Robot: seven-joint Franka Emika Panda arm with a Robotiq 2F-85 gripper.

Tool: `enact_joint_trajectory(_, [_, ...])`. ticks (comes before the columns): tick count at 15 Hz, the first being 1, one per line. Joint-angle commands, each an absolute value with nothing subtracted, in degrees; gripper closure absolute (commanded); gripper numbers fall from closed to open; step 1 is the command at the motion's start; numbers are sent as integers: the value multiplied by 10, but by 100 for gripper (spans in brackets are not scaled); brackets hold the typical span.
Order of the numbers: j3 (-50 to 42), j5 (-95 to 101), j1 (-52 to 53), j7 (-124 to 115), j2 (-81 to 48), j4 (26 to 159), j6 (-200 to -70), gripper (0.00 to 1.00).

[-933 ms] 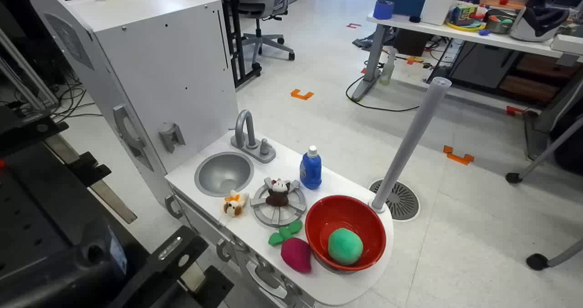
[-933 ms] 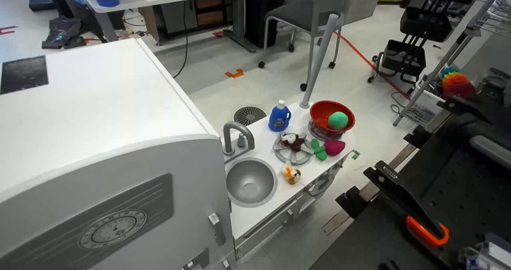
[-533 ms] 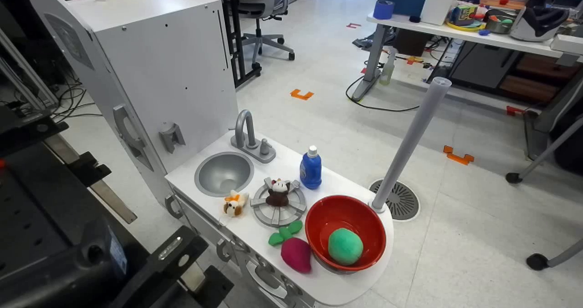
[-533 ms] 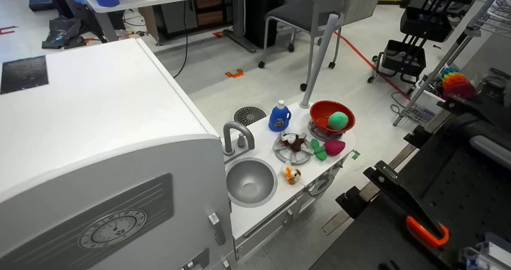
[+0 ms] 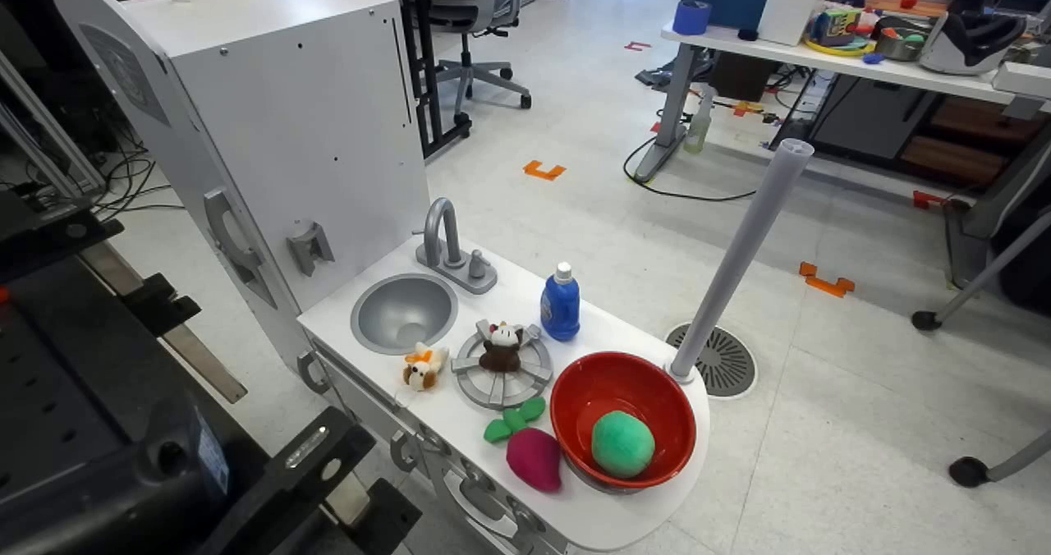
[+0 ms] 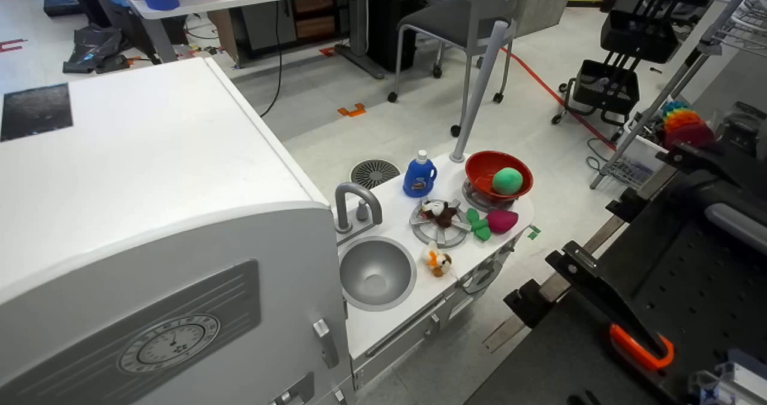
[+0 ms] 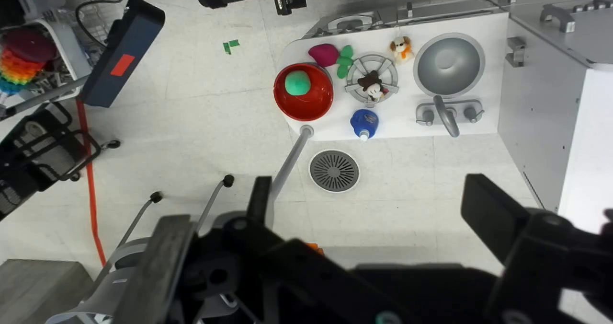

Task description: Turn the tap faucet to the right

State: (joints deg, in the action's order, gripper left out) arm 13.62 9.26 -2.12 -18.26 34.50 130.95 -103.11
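The tap faucet is grey with an arched spout on a short base. It stands at the back edge of the white toy counter, behind the round sink. It shows in both exterior views (image 5: 452, 239) (image 6: 344, 210) and in the wrist view (image 7: 446, 116). Its spout points toward the basin. The round grey sink basin (image 6: 376, 273) is in the counter in front of it. My gripper (image 7: 368, 180) shows only in the wrist view. Its two black fingers are wide apart with nothing between them. It is well away from the faucet, with floor seen between the fingers.
On the counter are a blue bottle (image 5: 561, 305), a burner with a plush toy (image 5: 502, 350), a plush dog (image 5: 422, 368), a purple toy vegetable (image 5: 534, 459) and a red bowl (image 5: 575, 399). A tall white cabinet (image 5: 304, 120) adjoins the sink end. A grey post (image 5: 739, 259) rises near the bowl.
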Motion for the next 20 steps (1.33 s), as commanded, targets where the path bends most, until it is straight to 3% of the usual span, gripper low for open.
enact_joint_trajectory(1, [127, 99, -8, -189, 343, 1308, -1029, 0])
enact_joint_trajectory(9, [130, 98, -8, -192, 333, 1301, -1026, 0])
enact_joint_trajectory(20, [149, 160, -26, -211, -4, 1116, -1058, 0])
